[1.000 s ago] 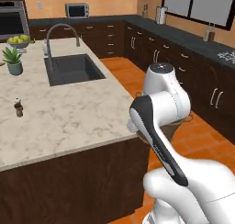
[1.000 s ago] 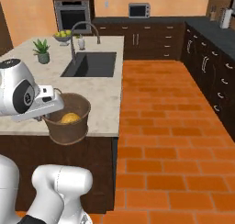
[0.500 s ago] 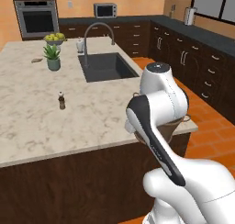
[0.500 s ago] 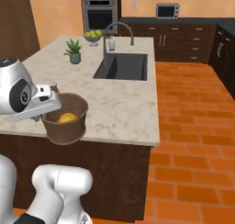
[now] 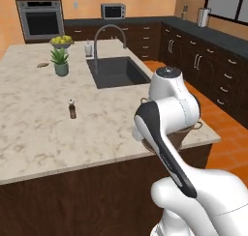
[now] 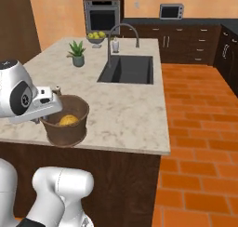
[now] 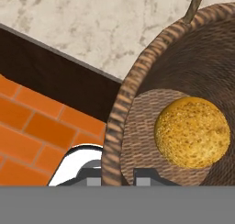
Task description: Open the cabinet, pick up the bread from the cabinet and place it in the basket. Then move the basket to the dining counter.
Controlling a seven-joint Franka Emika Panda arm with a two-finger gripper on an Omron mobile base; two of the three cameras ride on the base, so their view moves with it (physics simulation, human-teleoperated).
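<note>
Woven brown wicker sits clamped between the tool's (image 7: 117,179) two fingertips: the tool is closed tight on the rim of the basket (image 6: 66,121), one tip inside the wall and one outside. Gripping the rim rather than the thin wire handle likely keeps the basket from swinging. The bread (image 7: 192,132) lies on the basket floor, so the loading step looks done. From the right base camera the basket is over the near edge of the dining bench (image 6: 125,112), apparently at or just above the marble; contact cannot be confirmed. Judged step: still carrying the basket to the bench. Farther in on the bench are the sink (image 6: 126,69) with its faucet (image 6: 122,37), a potted plant (image 6: 76,53), a bowl of yellow fruit (image 6: 96,36) and a small dark bottle (image 5: 72,109), all well apart from the basket.
</note>
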